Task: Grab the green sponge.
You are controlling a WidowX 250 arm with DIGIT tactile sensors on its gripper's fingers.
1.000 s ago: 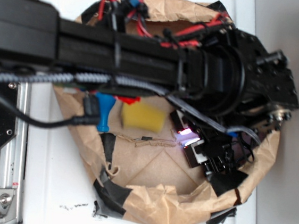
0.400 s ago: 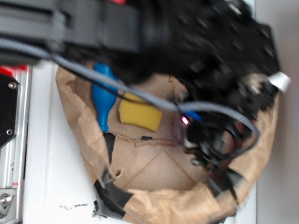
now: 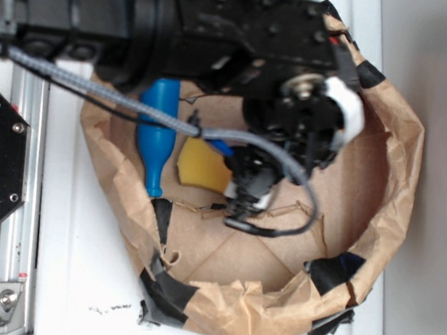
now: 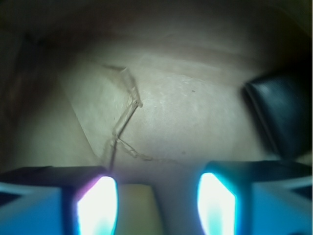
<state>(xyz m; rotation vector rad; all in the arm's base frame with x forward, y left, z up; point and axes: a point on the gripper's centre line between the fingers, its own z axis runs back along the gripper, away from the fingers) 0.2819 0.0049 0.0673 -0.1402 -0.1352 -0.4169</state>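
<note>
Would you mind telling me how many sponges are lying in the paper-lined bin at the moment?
1. The green sponge, mostly yellow, lies beside the blue bottle on the bin's left, its right edge covered by the gripper. The arm hides part of the bin floor, so others may be hidden.

The arm point(image 3: 144, 7) is matte black and blocky, dotted with small screws. A grey braided cable point(image 3: 118, 100) runs along it to the gripper point(image 3: 246, 192), beside a white round fitting point(image 3: 343, 108).
</note>
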